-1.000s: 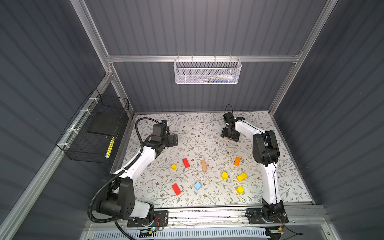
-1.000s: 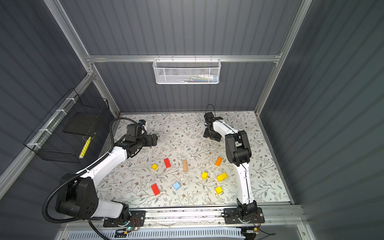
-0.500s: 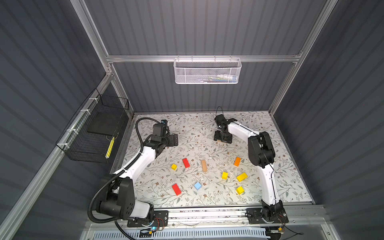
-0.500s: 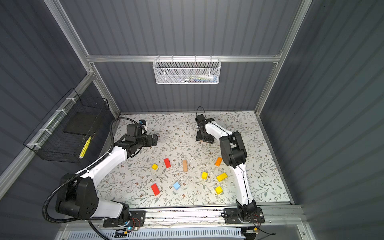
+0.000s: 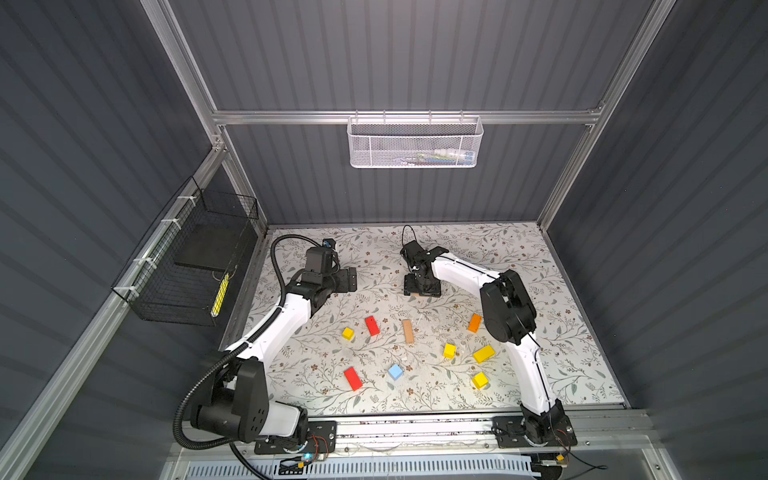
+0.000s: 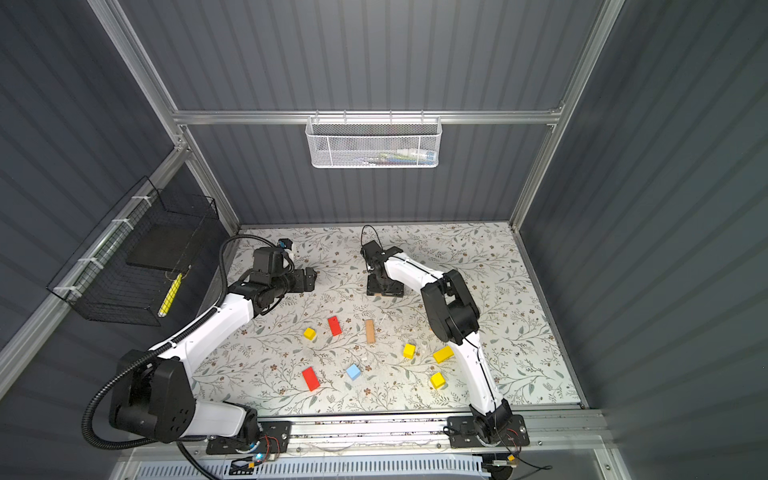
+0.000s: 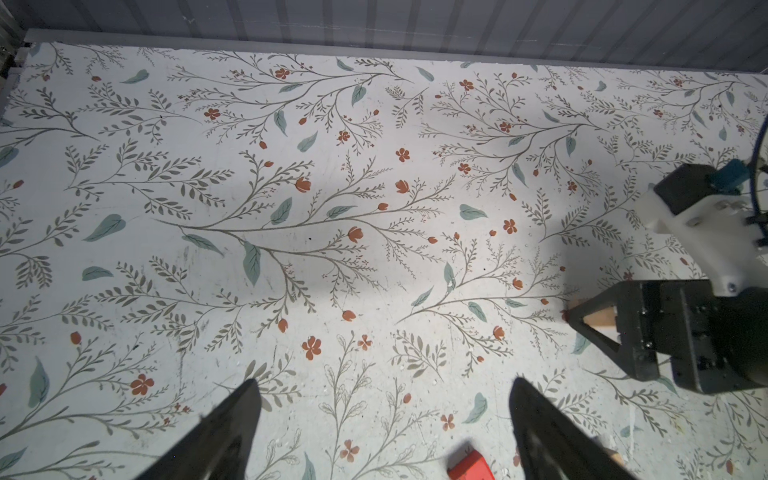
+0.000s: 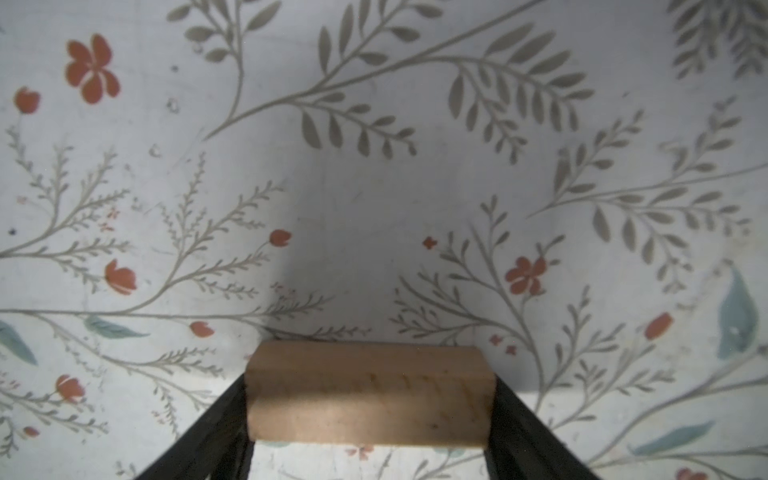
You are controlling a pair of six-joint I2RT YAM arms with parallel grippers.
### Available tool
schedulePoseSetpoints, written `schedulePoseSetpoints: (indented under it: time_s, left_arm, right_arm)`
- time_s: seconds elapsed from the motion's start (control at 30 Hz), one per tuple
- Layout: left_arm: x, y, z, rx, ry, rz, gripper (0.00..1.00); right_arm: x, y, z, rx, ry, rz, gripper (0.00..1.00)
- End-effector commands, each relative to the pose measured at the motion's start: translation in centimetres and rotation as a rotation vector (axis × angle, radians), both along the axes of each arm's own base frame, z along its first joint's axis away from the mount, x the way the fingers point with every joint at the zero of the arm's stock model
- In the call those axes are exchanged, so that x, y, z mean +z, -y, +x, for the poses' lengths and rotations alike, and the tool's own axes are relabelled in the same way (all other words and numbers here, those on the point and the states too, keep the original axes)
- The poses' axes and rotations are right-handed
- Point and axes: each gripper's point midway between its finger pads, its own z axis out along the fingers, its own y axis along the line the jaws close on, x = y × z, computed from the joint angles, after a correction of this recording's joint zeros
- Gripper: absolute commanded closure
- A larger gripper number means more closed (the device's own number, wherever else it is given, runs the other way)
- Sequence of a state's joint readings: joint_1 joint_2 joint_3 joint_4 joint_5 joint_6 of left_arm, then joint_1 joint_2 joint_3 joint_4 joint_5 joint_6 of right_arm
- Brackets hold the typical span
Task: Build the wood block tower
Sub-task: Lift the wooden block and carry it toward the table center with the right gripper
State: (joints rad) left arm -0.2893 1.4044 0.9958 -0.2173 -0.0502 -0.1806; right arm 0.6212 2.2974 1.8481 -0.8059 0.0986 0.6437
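right arm (image 5: 505, 307): rises from the front rail, folds at a high elbow and reaches back toward the middle of the table (image 5: 519, 249). its wrist bends down, so the right gripper (image 5: 422, 286) points at the surface. its jaws are clamped on the two ends of the held tan brick (image 8: 368, 399). the brick's long axis runs from jaw to jaw and, in both top views, roughly parallel to the back wall. it sits low over the table's rear middle; whether it touches the table cannot be told.

left arm (image 5: 286, 320): stretches along the table's left side. the left gripper (image 7: 383, 384) hovers over the rear left, tilted down toward the surface, jaws wide apart over bare table.

loose blocks, each flat and apart from its neighbours, lie nearer the front:
- loose tan brick (image 5: 408, 331), long axis front to back
- rear red brick (image 5: 372, 325) and front red brick (image 5: 353, 378), both slightly slanted
- orange brick (image 5: 474, 323), beside the right elbow
- yellow brick (image 5: 483, 354), set diagonally
- light-blue cube (image 5: 395, 372)
- left yellow cube (image 5: 348, 333), middle yellow cube (image 5: 449, 350) and front yellow cube (image 5: 479, 380)
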Motion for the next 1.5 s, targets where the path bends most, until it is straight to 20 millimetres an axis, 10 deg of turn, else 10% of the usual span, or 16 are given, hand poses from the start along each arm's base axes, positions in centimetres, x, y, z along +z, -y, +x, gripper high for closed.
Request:
schedulePoseSetpoints:
  time_s: [0.0, 1.47]
  left_arm:
    - [1.2, 0.5, -0.4, -0.011, 0.018, -0.027, 0.07]
    - [0.6, 0.3, -1.1, -0.007, 0.007, -0.026, 0.07]
  right_arm:
    - [0.6, -0.7, -1.3, -0.012, -0.022, 0.020, 0.40]
    - [-1.3, -2.1, -5.9, 0.052, -0.088, -0.009, 0.17]
